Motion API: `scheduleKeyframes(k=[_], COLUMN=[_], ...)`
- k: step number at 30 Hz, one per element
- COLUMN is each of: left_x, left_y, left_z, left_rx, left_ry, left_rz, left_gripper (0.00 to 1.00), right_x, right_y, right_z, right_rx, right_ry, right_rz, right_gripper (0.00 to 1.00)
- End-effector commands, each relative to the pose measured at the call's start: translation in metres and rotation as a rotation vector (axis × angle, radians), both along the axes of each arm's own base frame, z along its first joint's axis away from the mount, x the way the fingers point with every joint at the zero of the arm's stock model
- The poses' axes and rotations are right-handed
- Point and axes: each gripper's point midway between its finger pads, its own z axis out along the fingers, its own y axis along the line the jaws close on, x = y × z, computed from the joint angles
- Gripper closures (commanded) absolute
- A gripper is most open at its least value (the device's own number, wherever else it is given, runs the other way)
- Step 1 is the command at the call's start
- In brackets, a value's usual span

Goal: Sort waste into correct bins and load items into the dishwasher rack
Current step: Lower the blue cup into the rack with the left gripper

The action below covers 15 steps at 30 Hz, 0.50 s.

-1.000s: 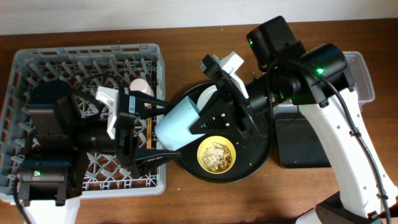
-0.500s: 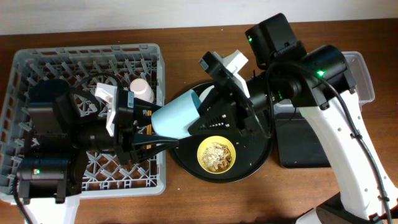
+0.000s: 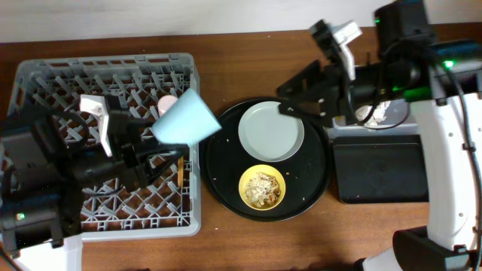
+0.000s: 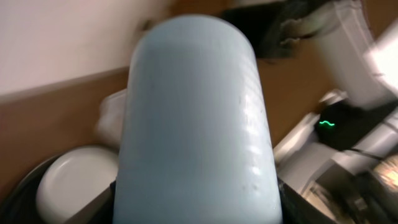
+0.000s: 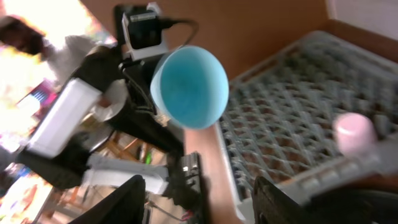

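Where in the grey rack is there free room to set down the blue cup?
The back rows of the rack, along its far wall, look bare. Its right edge is crowded: the pink cup, and the left gripper holding the blue cup. The left arm hides the middle.

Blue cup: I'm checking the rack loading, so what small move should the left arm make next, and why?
Probably carry the blue cup further in over the dishwasher rack and lower it before releasing. The left pincer grips it tilted above the rack's right edge, close beside the pink cup, and it hangs only partly over the rack.
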Motion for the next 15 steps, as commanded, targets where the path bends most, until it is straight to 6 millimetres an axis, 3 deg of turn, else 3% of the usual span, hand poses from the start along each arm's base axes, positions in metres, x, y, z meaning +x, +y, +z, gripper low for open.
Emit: scheduleKeyframes(k=[1,3,4,5,6,8,10,15], left_x=[0.036,0.027,0.018,0.011,0.006,0.005,0.011,0.064], left_y=[0.072,0.108,0.126,0.136,0.139,0.139,0.138,0.097], left_z=[-0.081,-0.116,-0.131,-0.141,-0.153,-0.17,-0.2,-0.208], left_rx=[0.31,0.444,0.513,0.562,0.595,0.614,0.625,0.586], left_ry=[0.327,0.508,0.598,0.651,0.713,0.788,0.872,0.761], left_rz=[0.529,0.733,0.831,0.874,0.871,0.845,0.804,0.704], left_gripper=[0.51,0.55,0.55,0.55,0.55,0.55,0.55,0.55], right_x=[0.035,0.051,0.059,0.064,0.069,0.071,0.071,0.071], right_y=[-0.039,-0.069,-0.087,-0.102,-0.113,-0.116,-0.116,-0.116], right_z=[-0.054,-0.086,-0.1,-0.11,-0.118,-0.121,-0.122,-0.122], right_rx=[-0.322,-0.544,-0.646,-0.727,-0.784,-0.803,-0.803,-0.803], right_ry=[0.124,0.175,0.214,0.242,0.256,0.259,0.26,0.26], right_rz=[-0.259,-0.424,-0.521,-0.6,-0.648,-0.655,-0.655,-0.655], right_gripper=[0.4,0.36,0.27,0.01,0.01,0.01,0.02,0.01])
